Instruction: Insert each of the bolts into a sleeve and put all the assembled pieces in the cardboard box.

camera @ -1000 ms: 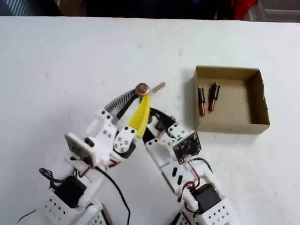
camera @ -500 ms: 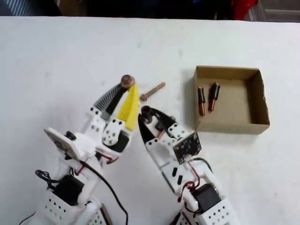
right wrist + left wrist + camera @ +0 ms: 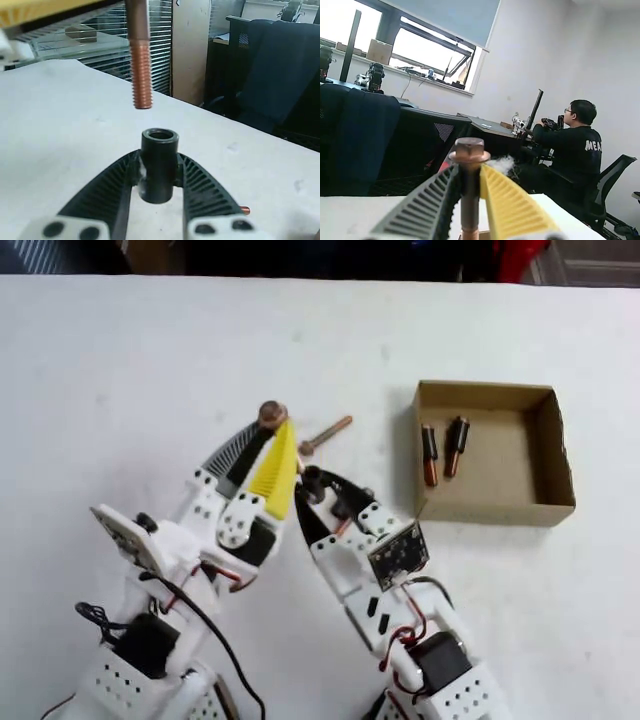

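Note:
My left gripper (image 3: 270, 425) (image 3: 468, 182), with one yellow and one grey finger, is shut on a copper bolt (image 3: 272, 413) (image 3: 469, 175) held upright, head up. My right gripper (image 3: 312, 483) (image 3: 159, 172), with black fingers, is shut on a black sleeve (image 3: 312, 478) (image 3: 159, 162), its bore facing up. In the right wrist view the bolt's threaded end (image 3: 141, 75) hangs a little above the sleeve and slightly to one side, not touching it. A second copper bolt (image 3: 324, 436) lies on the table between the grippers and the cardboard box (image 3: 545, 502).
The open cardboard box stands right of centre with two assembled bolt-and-sleeve pieces (image 3: 429, 454) (image 3: 456, 445) lying inside near its left wall. The white table (image 3: 150, 370) stretches wide to the left and far side. Both arm bases crowd the near edge.
My left gripper carried its bolt left and away from the loose bolt, then settled beside the right gripper. The right gripper with the sleeve barely moved.

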Robot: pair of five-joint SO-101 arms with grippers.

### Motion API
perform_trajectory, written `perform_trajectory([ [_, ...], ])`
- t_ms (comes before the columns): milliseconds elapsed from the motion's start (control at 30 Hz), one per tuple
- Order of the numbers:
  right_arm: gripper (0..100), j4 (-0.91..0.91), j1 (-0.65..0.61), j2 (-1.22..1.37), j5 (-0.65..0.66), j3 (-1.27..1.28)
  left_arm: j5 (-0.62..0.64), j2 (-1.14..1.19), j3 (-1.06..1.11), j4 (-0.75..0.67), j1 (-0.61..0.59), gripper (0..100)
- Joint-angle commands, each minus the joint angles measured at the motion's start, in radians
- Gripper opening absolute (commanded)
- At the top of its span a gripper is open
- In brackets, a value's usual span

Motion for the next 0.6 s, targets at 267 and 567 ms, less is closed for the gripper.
perform_trajectory([
  [267, 1.7, -0.025, -0.045, -0.012, 0.115, -0.012, 0.012, -0.022, -0.011, 0.0, -0.002, 2],
  [567, 1.7, -0.024, -0.041, -0.012, 0.115, -0.011, 0.012, -0.027, 0.032, -0.008, -0.002, 2],
])
